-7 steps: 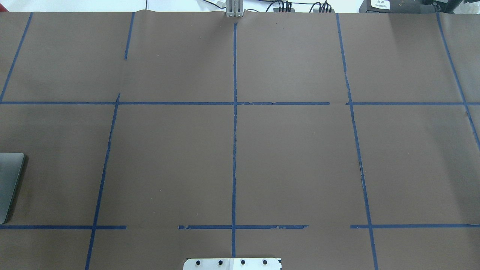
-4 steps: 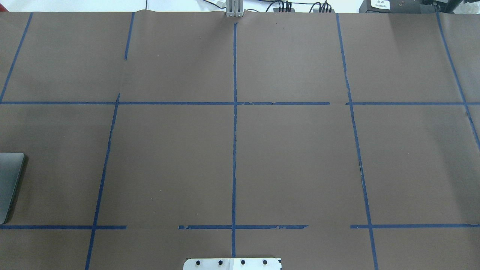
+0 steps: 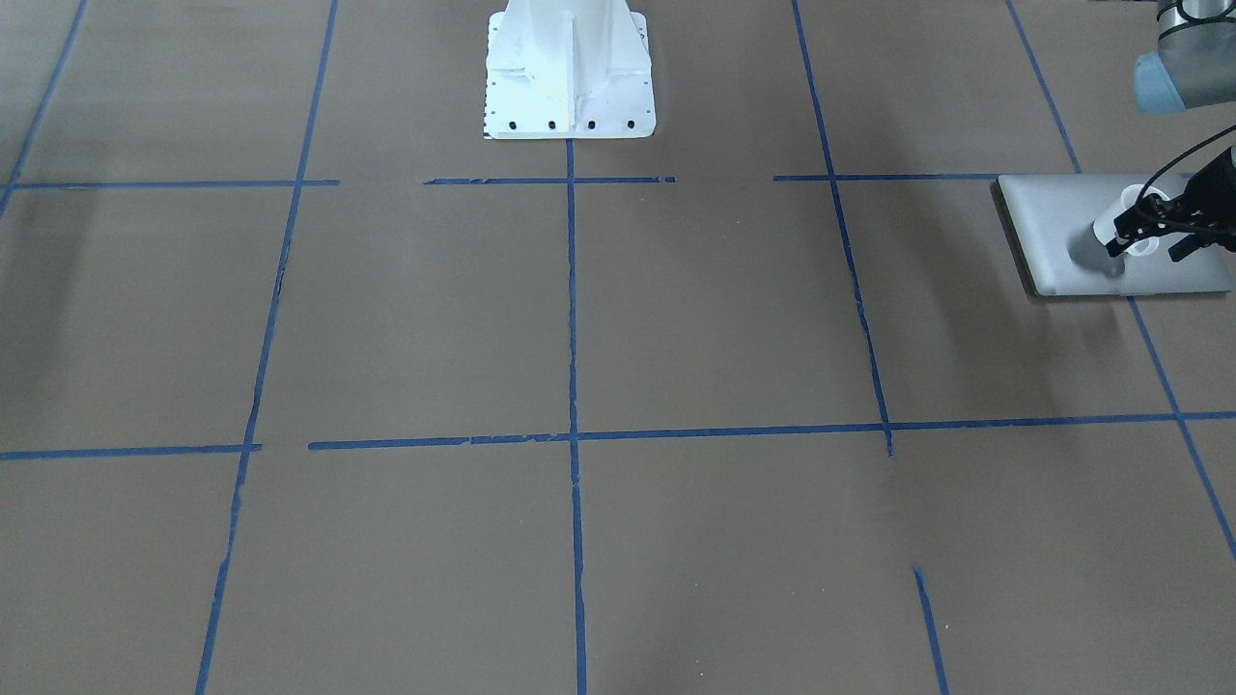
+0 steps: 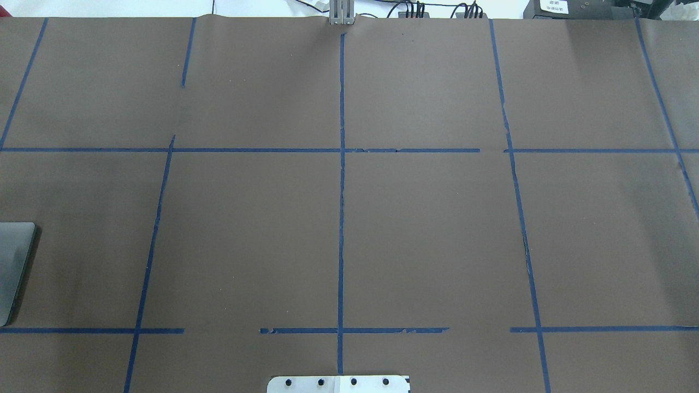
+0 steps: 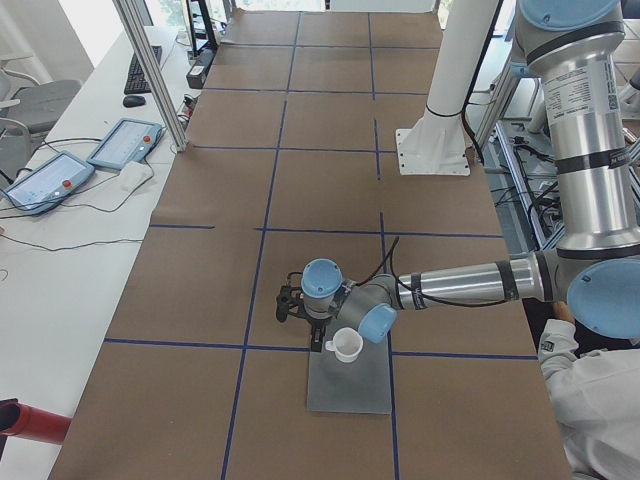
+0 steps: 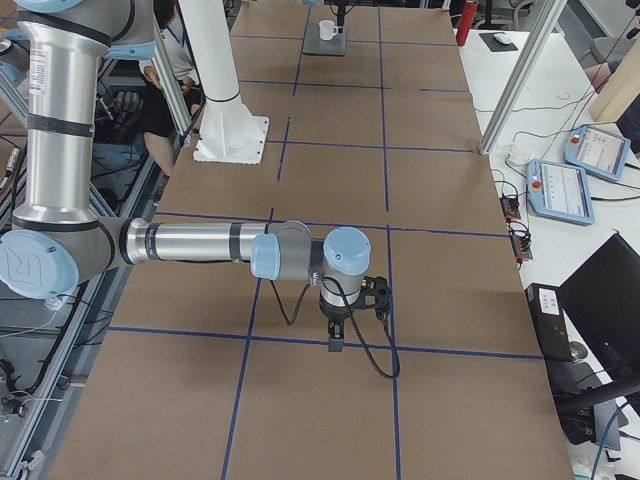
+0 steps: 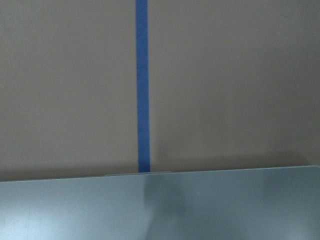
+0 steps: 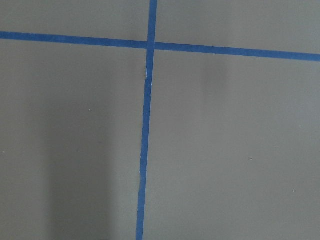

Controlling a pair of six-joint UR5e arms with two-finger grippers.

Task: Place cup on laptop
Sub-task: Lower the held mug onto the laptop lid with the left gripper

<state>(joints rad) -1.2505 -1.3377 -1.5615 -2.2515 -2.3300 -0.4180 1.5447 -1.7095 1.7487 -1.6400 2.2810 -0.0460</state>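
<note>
The silver-grey laptop [image 3: 1048, 222] lies shut at the table's end on my left side. Its corner shows in the overhead view [image 4: 13, 262], and it shows in the exterior left view [image 5: 350, 390]. My left gripper [image 3: 1151, 246] is over the lid and is open, with the small white cup [image 3: 1110, 227] resting on the lid. A shadow falls on the lid beside it. The cup [image 5: 347, 345] stays upright with its handle toward the gripper. My right gripper [image 6: 335, 335] hangs low over bare table; I cannot tell whether it is open.
The white robot pedestal [image 3: 570, 77] stands at mid table on the robot's edge. Blue tape lines cross the brown table cover. Teach pendants [image 5: 125, 145] lie on the side bench beyond the table. A person [image 5: 595, 400] stands by the robot's side.
The sheen on the laptop's corner has brightened in the overhead view. Nothing else there has visibly moved.
</note>
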